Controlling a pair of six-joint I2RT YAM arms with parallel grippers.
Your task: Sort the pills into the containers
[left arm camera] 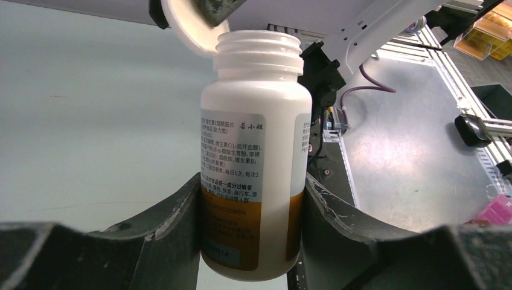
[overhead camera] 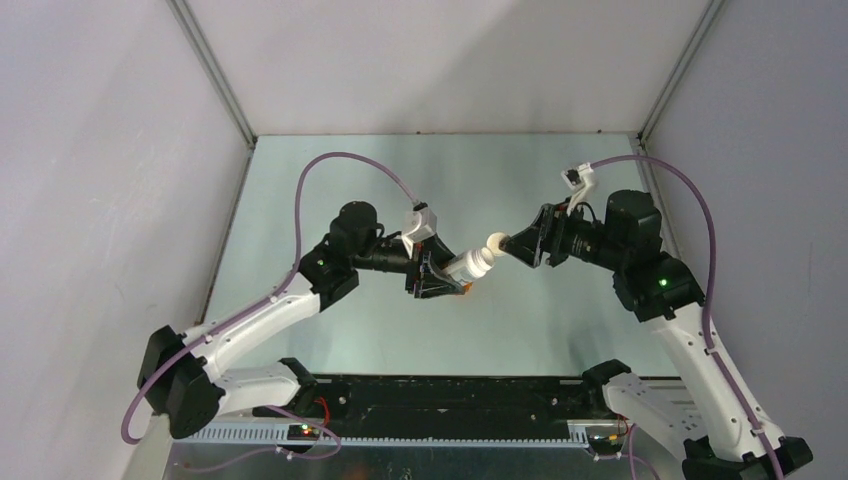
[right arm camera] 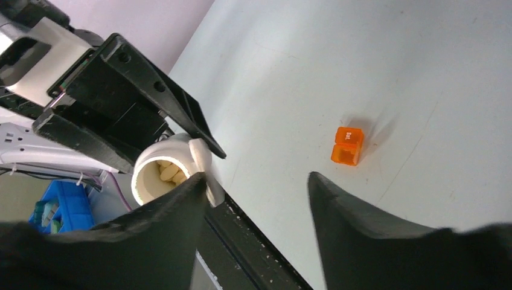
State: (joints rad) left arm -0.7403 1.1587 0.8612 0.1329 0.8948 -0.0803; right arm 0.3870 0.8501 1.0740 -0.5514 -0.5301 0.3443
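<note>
My left gripper (overhead camera: 440,272) (left arm camera: 252,181) is shut on the white pill bottle (overhead camera: 470,263) (left arm camera: 256,151) and holds it above the table, tipped toward the right arm. The bottle is open, and pale pills (right arm camera: 168,171) show inside its mouth. The white cap (overhead camera: 495,243) (left arm camera: 192,30) (right arm camera: 204,170) is still hinged to the neck and rests against the tip of one finger of my right gripper (overhead camera: 518,246) (right arm camera: 258,178), whose jaws stand wide apart. The small orange cup (right arm camera: 348,145) (overhead camera: 467,288) lies on the table under the bottle.
A black rail (overhead camera: 450,400) runs along the near table edge between the arm bases. Off the table, a blue bin (right arm camera: 57,202), orange boxes (left arm camera: 483,36) and a pink box (left arm camera: 498,208) show. Grey walls close the sides and back.
</note>
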